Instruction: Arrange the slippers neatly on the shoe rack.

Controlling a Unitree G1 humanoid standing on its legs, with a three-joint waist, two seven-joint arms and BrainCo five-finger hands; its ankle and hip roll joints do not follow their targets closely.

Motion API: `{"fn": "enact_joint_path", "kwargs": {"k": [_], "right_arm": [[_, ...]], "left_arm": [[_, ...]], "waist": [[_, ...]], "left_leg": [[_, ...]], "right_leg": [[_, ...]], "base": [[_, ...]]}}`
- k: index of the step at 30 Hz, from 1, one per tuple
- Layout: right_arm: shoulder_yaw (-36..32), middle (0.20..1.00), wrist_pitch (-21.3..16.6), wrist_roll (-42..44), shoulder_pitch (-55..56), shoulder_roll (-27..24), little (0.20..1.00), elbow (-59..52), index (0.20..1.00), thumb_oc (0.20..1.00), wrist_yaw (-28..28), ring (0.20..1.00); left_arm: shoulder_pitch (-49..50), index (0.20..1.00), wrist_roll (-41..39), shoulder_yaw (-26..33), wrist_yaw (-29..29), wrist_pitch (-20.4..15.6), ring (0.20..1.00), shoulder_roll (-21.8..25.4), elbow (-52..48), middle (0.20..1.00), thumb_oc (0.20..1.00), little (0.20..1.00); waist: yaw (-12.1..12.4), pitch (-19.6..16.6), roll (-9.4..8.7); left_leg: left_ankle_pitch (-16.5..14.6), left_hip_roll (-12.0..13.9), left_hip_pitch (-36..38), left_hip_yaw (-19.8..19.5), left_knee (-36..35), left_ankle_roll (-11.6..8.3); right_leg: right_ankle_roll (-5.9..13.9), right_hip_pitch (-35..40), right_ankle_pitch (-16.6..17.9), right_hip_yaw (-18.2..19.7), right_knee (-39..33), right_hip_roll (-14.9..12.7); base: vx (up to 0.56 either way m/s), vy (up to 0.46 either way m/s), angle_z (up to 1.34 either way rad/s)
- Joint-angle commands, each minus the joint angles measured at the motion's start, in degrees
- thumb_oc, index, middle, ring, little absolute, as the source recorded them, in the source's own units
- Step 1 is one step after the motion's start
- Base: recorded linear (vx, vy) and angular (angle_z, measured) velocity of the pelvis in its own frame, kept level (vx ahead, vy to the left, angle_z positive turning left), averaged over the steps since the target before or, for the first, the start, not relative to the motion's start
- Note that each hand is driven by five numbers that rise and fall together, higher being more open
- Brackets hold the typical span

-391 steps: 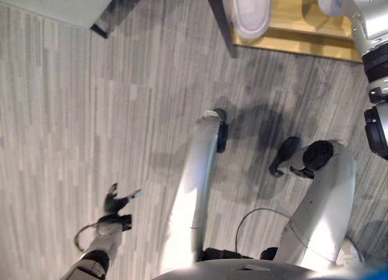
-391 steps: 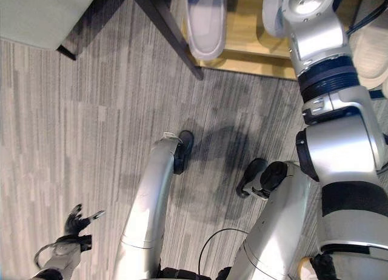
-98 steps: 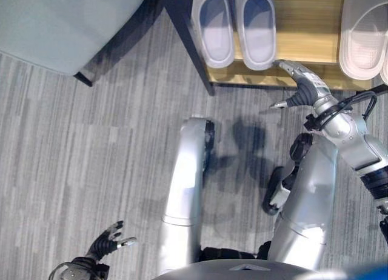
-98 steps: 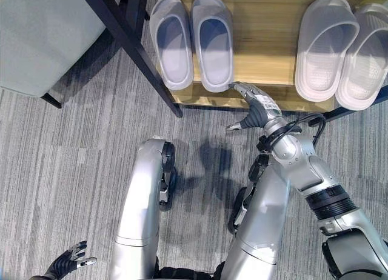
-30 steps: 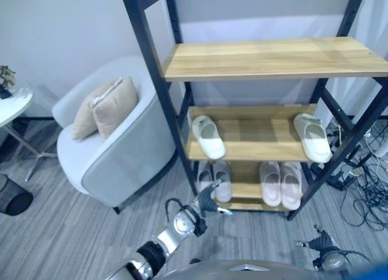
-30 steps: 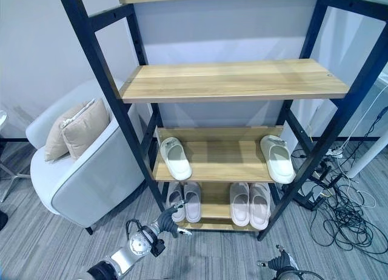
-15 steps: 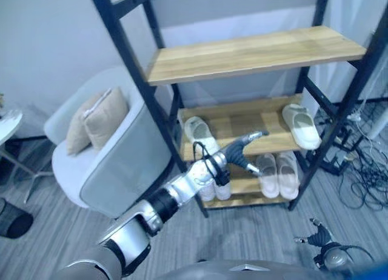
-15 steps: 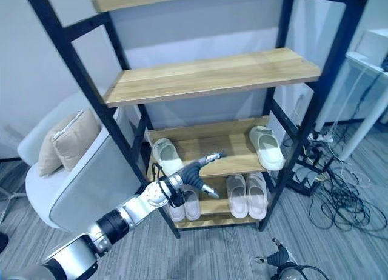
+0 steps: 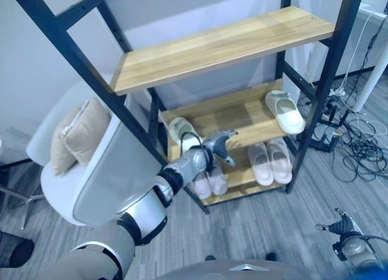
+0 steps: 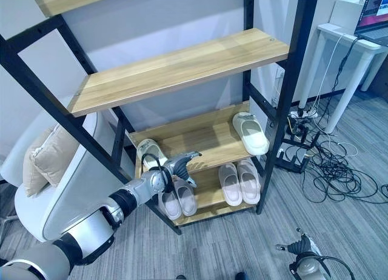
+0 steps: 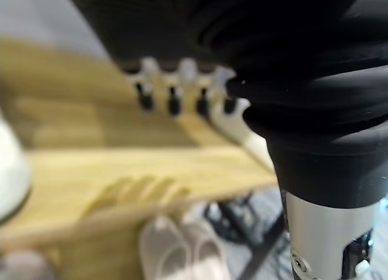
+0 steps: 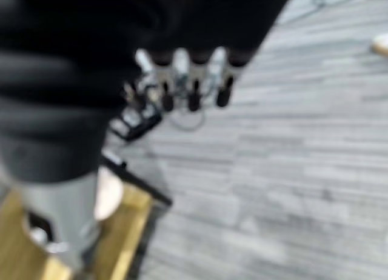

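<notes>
My left hand (image 9: 219, 145) covers part of the slipper (image 9: 182, 131) behind it on the middle shelf (image 9: 242, 113). My left arm hides much of the pale pair (image 10: 176, 198) below. My right hand (image 9: 341, 224) shows small, with its fingers spread.

Home-like room; shoe rack (image 10: 182, 65) with slippers (image 10: 251, 133), cushioned armchair (image 9: 91, 171), grey wood-look floor (image 10: 242, 250)
</notes>
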Motion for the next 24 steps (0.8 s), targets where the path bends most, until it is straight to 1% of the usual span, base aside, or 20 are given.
{"fn": "enact_joint_path", "kwargs": {"k": [1,7,10,14,17,20,21,23,24], "right_arm": [[0.8,1.0,-1.1,1.3,0.3,1.4,1.0,0.1,1.0,1.0,-2.0,1.0],[2.0,1.0,-1.0,1.2,0.6,3.2,1.0,-0.5,1.0,1.0,-2.1,1.0],[3.5,1.0,-0.9,-0.6,1.5,3.9,1.0,-2.5,1.0,1.0,-2.0,1.0],[3.3,1.0,-0.5,-1.6,3.0,3.9,1.0,-5.7,1.0,1.0,-2.1,1.0],[2.4,1.0,-0.5,-2.5,4.8,3.3,1.0,-9.4,1.0,1.0,-2.5,1.0],[1.0,1.0,-0.4,-2.7,6.0,3.4,1.0,-11.3,1.0,1.0,-3.1,1.0],[-0.3,1.0,-0.5,-2.7,7.2,2.5,1.0,-14.6,1.0,1.0,-2.8,1.0],[-0.6,1.0,-0.6,-3.4,7.7,1.9,1.0,-18.6,1.0,1.0,-2.7,1.0],[-0.7,1.0,-0.7,-3.4,7.9,1.9,1.0,-19.4,1.0,1.0,-2.8,1.0]], "left_arm": [[-5.3,1.0,2.0,3.3,3.6,0.4,1.0,2.7,2.9,1.0,1.0,1.0],[-5.5,1.0,3.7,4.4,6.2,1.9,1.0,3.8,4.6,1.0,1.0,1.0],[-5.2,1.0,3.2,6.8,7.5,2.8,1.0,5.3,7.5,1.0,1.0,1.0],[-4.5,1.0,1.5,9.5,8.2,3.1,1.0,7.6,9.2,1.0,1.0,1.0],[-5.5,1.0,3.0,9.8,9.2,3.7,1.0,9.6,9.6,1.0,1.0,1.0],[-6.7,1.0,2.0,11.5,10.2,4.1,1.0,11.4,9.5,1.0,1.0,1.0],[-8.6,1.0,0.5,12.2,10.4,4.5,1.0,12.6,9.0,1.0,1.0,1.0],[-11.3,1.0,-0.3,12.8,11.6,4.8,1.0,12.9,9.4,1.0,1.0,1.0],[-11.8,1.0,-0.8,13.0,11.9,4.8,1.0,12.9,9.2,1.0,1.0,1.0]], "waist": [[1.0,1.4,-4.14],[1.1,1.7,-4.24],[1.0,2.1,-4.35],[0.8,2.2,-4.41],[0.5,2.5,-4.36],[0.4,3.7,-4.05],[0.4,4.6,-4.17],[0.2,6.5,-4.56],[0.2,6.7,-4.67]], "left_leg": [[-3.3,-2.7,-0.1,-1.7,0.6,-2.28],[-3.0,-2.5,0.0,-1.7,0.6,-2.33],[-2.9,-2.4,-0.6,-1.4,0.6,-2.33],[-2.9,-2.2,-1.6,-1.1,0.6,-2.33],[-2.9,-2.1,-2.2,-1.1,0.6,-2.23],[-2.6,-2.3,-3.6,-0.9,0.6,-2.01],[-2.2,-2.4,-5.1,-0.8,0.6,-1.92],[-1.5,-2.4,-7.4,-0.7,0.6,-1.86],[-1.3,-2.3,-7.8,-0.6,0.6,-1.89]], "right_leg": [[4.81,-0.2,-1.1,-2.2,0.6,-5.6],[4.67,0.0,-1.2,-2.4,0.6,-5.3],[4.76,-1.1,-1.0,-2.0,0.6,-5.2],[4.74,-2.3,-1.0,-1.7,0.6,-5.2],[4.76,-3.0,-0.9,-1.4,0.6,-5.2],[4.7,-4.7,-0.5,-1.1,0.6,-5.4],[4.66,-6.2,-0.1,-0.7,0.7,-5.4],[4.57,-8.9,0.4,-0.2,1.1,-5.3],[4.56,-9.3,0.5,-0.1,1.2,-5.3]], "base": [[0.03,-0.023,-0.01],[0.0,0.0,0.0],[0.0,-0.013,-0.02],[0.0,-0.002,-0.01],[0.0,-0.006,-0.1],[-0.05,0.012,-0.07],[-0.11,0.004,-0.06],[-0.15,-0.016,-0.05],[-0.11,-0.019,-0.09]]}}
